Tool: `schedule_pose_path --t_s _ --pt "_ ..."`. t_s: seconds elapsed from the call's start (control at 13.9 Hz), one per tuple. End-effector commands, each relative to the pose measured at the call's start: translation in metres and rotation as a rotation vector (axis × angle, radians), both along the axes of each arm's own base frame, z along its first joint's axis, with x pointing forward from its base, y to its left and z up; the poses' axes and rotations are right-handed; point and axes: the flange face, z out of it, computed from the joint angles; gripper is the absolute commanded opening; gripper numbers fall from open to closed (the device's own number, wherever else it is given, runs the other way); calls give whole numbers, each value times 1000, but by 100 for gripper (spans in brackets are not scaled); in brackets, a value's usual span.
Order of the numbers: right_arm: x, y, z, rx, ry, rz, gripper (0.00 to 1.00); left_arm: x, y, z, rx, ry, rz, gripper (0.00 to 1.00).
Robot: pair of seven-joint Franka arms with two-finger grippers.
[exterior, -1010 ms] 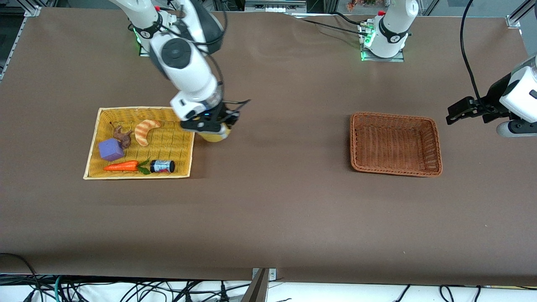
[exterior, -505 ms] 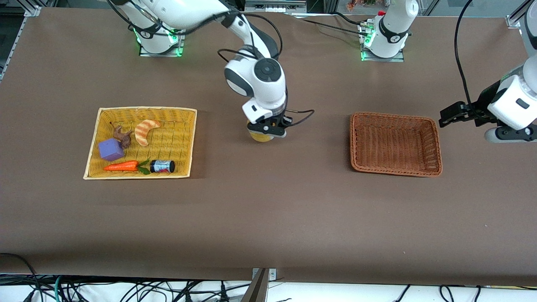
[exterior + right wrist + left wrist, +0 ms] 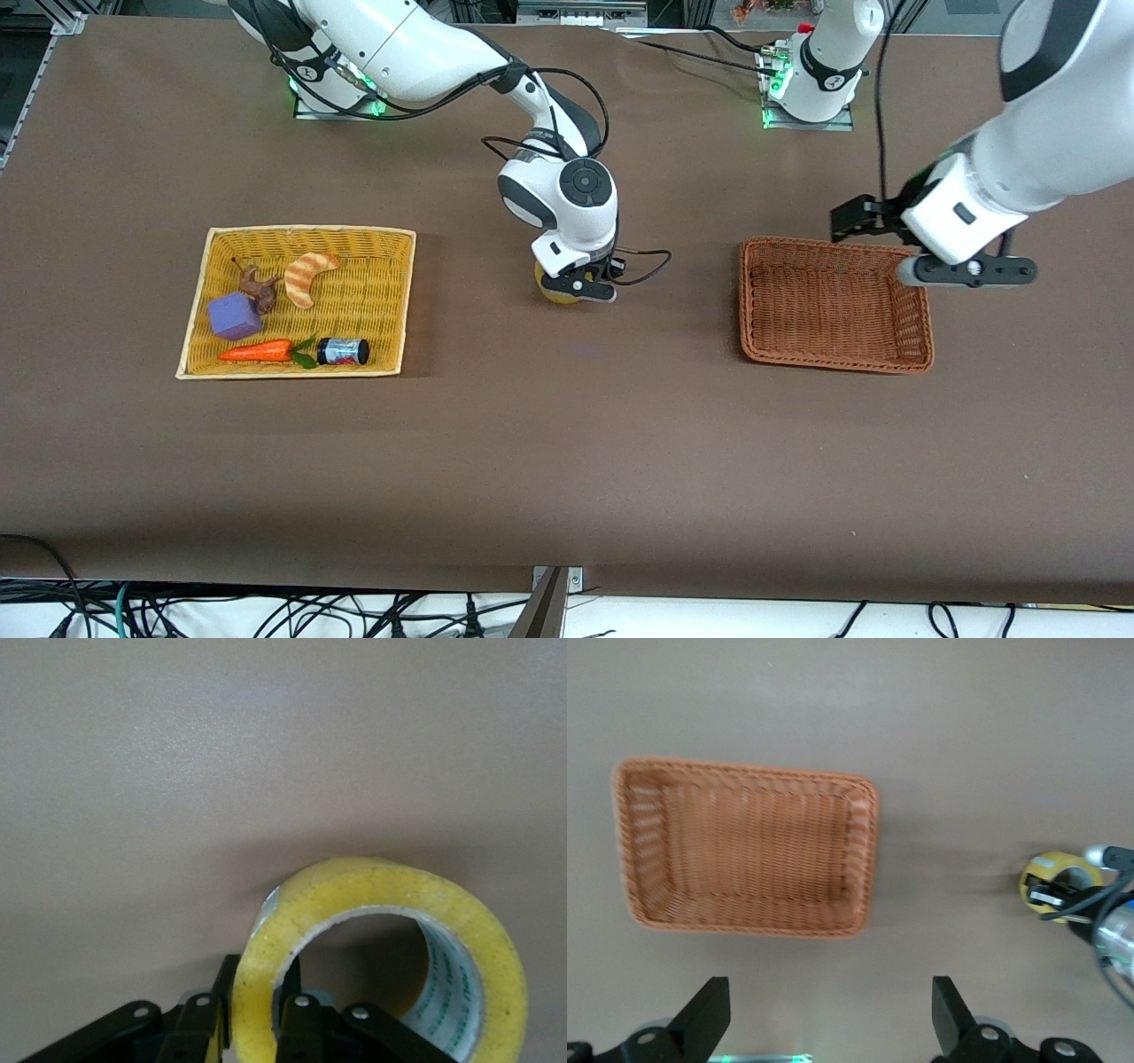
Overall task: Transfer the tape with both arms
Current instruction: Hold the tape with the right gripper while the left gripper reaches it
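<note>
A brown worktop (image 3: 567,461) fills the scene, evenly lit; black cables (image 3: 266,611) lie below its near edge, and metal framing (image 3: 66,22) stands at a top corner.

Glossy translucent tape (image 3: 381,904), woven wicker basket (image 3: 917,306)

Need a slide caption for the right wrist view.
Right gripper pinching the wall of the tape above the bare table.

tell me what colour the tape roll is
Yellow, translucent, with a pale inner core; the tape shows best in the right wrist view.
</note>
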Motion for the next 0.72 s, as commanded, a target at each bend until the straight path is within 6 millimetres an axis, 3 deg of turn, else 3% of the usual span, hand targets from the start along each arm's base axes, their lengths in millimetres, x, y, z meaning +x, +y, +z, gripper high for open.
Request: schedule_pose_path --t_s 0.0,0.14,0.36,0.51,0.65 --pt "6 7 11 2 -46 24 100 -8 -53 -16 10 58 64 100" --pt "22 -4 54 -2 -81 18 100 -7 -75 -35 -31 108 63 100" --pt "64 -61 148 -54 -78 99 100 -3 -107 -65 -77 116 42 100" --pt "91 -123 200 -95 -14 219 100 -8 -127 -92 -80 102 28 100" --pt "124 -207 236 -104 62 346 100 -12 -135 -114 -68 91 31 100"
